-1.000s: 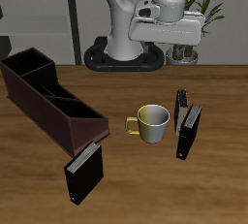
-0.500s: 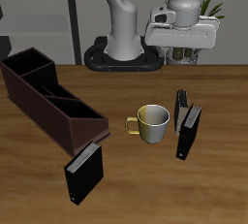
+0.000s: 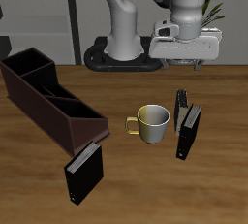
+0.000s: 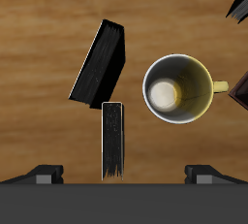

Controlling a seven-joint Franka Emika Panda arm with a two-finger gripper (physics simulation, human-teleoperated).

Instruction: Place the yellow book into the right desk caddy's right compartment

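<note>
The yellow book (image 3: 180, 103) stands upright beside the mug, seen edge-on, so it looks thin and dark; it also shows in the wrist view (image 4: 113, 139). My gripper (image 3: 186, 61) hangs open and empty above and slightly behind it, with both fingers spread wide in the wrist view (image 4: 124, 175). The right desk caddy (image 3: 53, 102) is a long maroon-brown box beside the mug. Its squarish right compartment (image 3: 28, 69) is the end cell farthest back.
A yellow-green mug (image 3: 152, 122) stands mid-table and shows in the wrist view (image 4: 177, 87). A black book (image 3: 189, 131) leans just in front of the yellow book. Another black book (image 3: 84, 173) stands near the table's front edge by the caddy's near end.
My gripper has moved sideways away from the caddy and a little lower, to a spot above the two books beside the mug. Nothing on the table has moved.
</note>
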